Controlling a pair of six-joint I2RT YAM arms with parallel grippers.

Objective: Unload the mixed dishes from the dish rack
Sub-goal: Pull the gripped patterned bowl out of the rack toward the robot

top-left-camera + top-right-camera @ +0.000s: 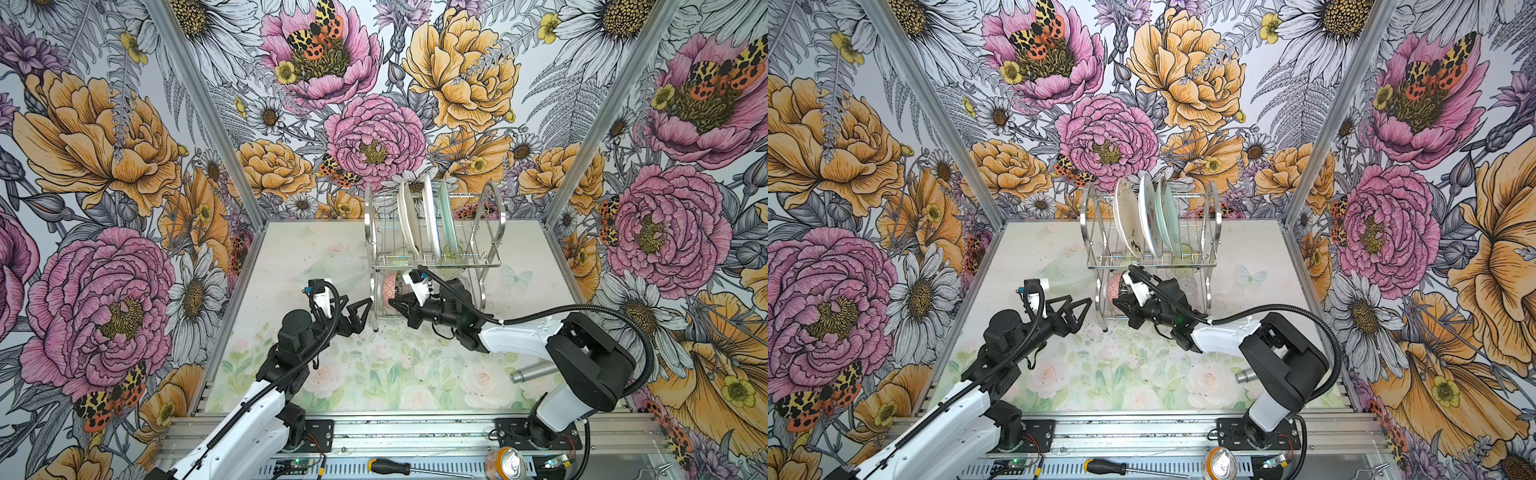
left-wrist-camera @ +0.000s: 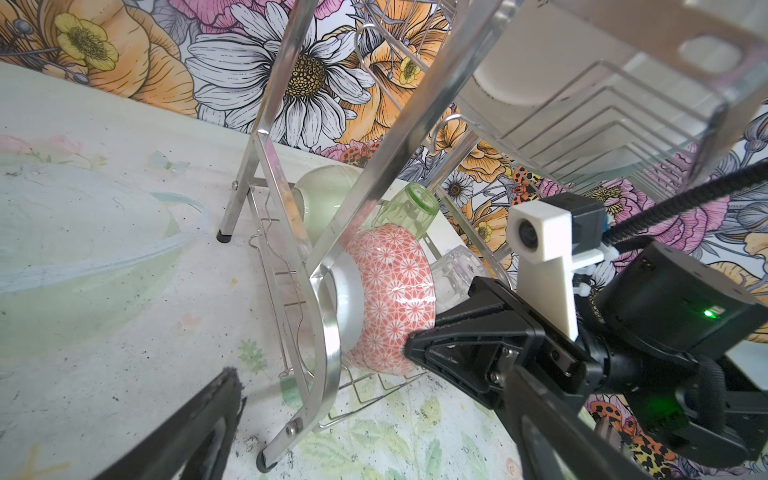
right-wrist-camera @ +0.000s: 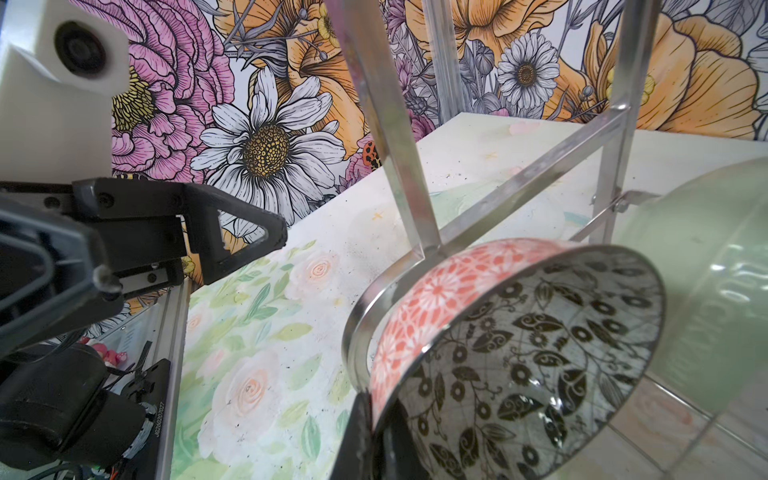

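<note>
The dish rack (image 1: 493,208) (image 1: 1214,208) stands at the back of the table in both top views. Its upper shelf holds three upright plates: cream (image 1: 405,220), white (image 1: 430,216) and mint green (image 1: 446,220). On the lower tier a small bowl (image 2: 390,291) (image 3: 519,353), coral-patterned outside with black leaves inside, lies on its side. My right gripper (image 1: 395,301) (image 3: 374,424) is shut on its rim. Behind it lie a pale green bowl (image 2: 324,199), a green tumbler (image 2: 409,208) and a clear glass (image 2: 453,274). My left gripper (image 1: 358,316) (image 2: 374,399) hangs open and empty by the rack's left frame.
A grey metal cylinder (image 1: 534,372) lies on the table by the right arm. A pale translucent dish (image 2: 83,249) sits on the table left of the rack. A screwdriver (image 1: 390,466) and a can (image 1: 509,463) rest on the front rail.
</note>
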